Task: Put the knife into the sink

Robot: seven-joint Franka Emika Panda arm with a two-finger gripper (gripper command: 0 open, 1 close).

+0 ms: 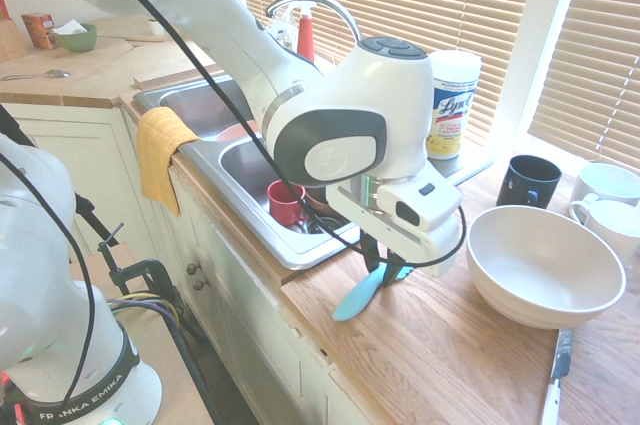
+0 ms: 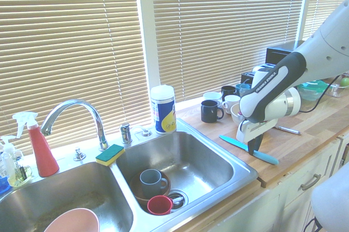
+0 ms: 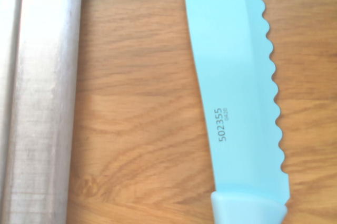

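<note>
The turquoise knife (image 1: 357, 297) lies flat on the wooden counter just right of the sink (image 1: 262, 217), handle toward the counter's front edge. In the second exterior view the knife (image 2: 266, 158) runs along the counter beside the sink (image 2: 229, 158) rim. My gripper (image 1: 386, 267) is well above it, dark fingers (image 1: 374, 253) partly open over near where the handle meets the blade, not holding the knife. The wrist view shows the serrated blade (image 3: 239, 92) close up, resting on the wood.
A large white bowl (image 1: 540, 263) sits right of the gripper, with a metal-bladed knife (image 1: 556, 370) in front of it. Mugs (image 1: 527, 181) and a wipes canister (image 1: 452, 103) stand behind. The right basin holds a red cup (image 2: 159, 204) and dishes.
</note>
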